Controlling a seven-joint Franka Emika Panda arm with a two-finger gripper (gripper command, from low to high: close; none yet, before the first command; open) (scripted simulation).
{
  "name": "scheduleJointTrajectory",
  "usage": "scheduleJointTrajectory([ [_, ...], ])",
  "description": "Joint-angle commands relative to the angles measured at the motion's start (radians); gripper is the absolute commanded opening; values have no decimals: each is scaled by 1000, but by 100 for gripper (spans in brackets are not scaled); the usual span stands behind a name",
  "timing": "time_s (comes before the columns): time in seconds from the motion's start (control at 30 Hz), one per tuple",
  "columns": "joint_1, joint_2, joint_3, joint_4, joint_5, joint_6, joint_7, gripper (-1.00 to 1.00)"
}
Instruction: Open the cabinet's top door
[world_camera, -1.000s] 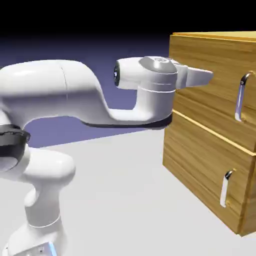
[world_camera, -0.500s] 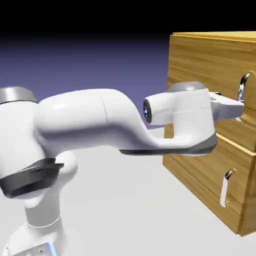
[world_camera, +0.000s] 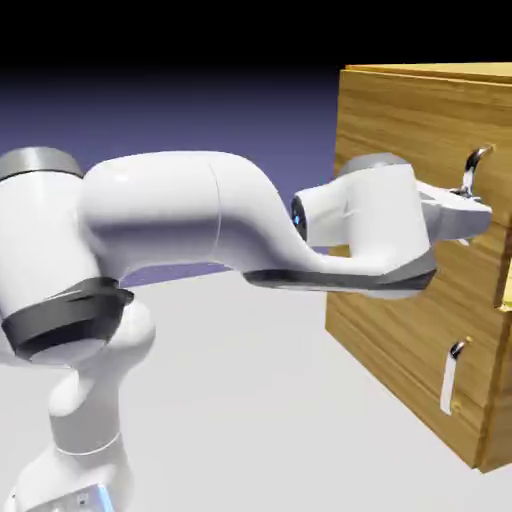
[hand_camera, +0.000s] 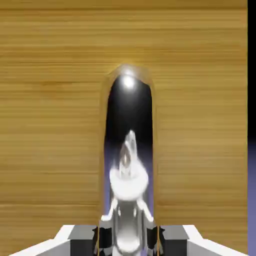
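The golden-brown wood cabinet (world_camera: 400, 330) stands at the exterior view's right. On its upper half is the top door (world_camera: 400, 115), whose silver bar handle (world_camera: 474, 164) shows only its upper end above the hand. My gripper (world_camera: 478, 216) pulls on the door and is shut on the handle. In the hand view the shiny handle (hand_camera: 127, 145) runs up the middle over the door's wood (hand_camera: 50, 110), and the gripper (hand_camera: 128, 239) has both grey fingertips (hand_camera: 103, 236) tight against its sides. The exterior view shows that the door stands slightly ajar.
The lower panel (world_camera: 400, 350) with its smaller silver handle (world_camera: 452, 375) sits below my forearm (world_camera: 360, 240). The grey table (world_camera: 250, 400) spreads in front of the cabinet. My arm's base (world_camera: 80, 430) rises at the lower left.
The arm swung down and right from in front of the top door to its handle. The fingers, open half a second ago, are now shut on the handle.
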Motion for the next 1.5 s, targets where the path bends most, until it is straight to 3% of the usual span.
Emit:
scheduleJointTrajectory([
  [0.0,-36,4,26,-30,16,-16,1,-100],
  [0.67,-761,-44,665,-493,392,-204,-1,-100],
  [1.13,-1260,-219,1167,-669,762,-97,-7,-100],
  [1.47,-1332,-442,1340,-800,1197,-126,-290,-100],
])
